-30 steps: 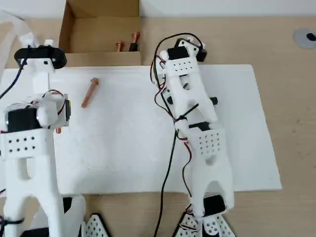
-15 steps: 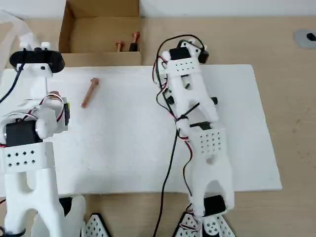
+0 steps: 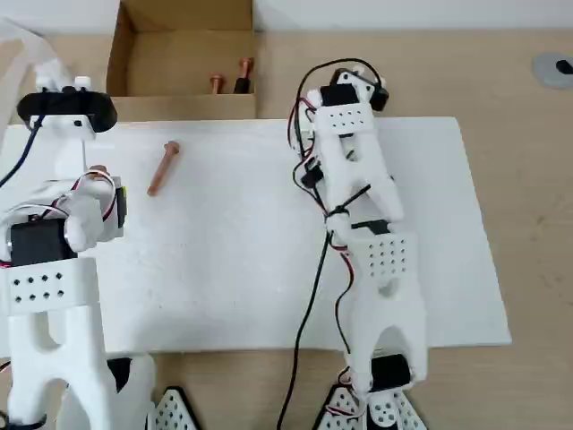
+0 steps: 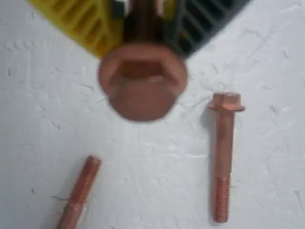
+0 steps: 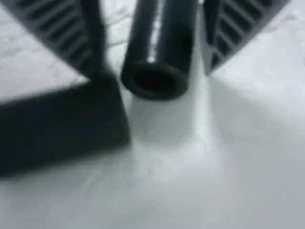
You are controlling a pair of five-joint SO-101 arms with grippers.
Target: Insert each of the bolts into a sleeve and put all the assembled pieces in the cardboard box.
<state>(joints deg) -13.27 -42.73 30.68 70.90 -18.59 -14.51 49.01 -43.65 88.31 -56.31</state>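
**High view.** The left arm [image 3: 49, 269] stands over the left edge of the mat [image 3: 224, 269]. The right arm [image 3: 358, 197] stretches to the middle of the mat's far edge. The box [image 3: 121, 63] sits on the table [image 3: 519, 134] against that far edge, toward the mat's far-left corner. Inside it, at the near right corner, lie a piece [image 3: 218, 82] and a second piece [image 3: 243, 73], just beside each other. A loose bolt [image 3: 164, 167] lies flat on the mat near the far-left corner, head toward the box. From this height, the bolt [image 3: 98, 170] held by the left arm appears as no more than a copper spot at the arm's tip.

**Left wrist view.** This view gives the grip. The left jaws, one yellow and one black, are closed tight on the shank of the bolt [image 4: 142, 81], whose hexagonal flanged head faces the camera, clear of the mat. Below it, the loose bolt [image 4: 224, 157] lies whole. Well apart from that is a threaded shank [image 4: 78, 191], cut off by the picture's edge.

**Right wrist view.** The right jaws are narrowed to about the width of a black sleeve [image 5: 157, 62] and stand around it, not yet gripping, its open bore toward the camera. A thin strip of mat shows at either side. A second sleeve [image 5: 62, 129] lies on the mat just beside the first one, blurred.
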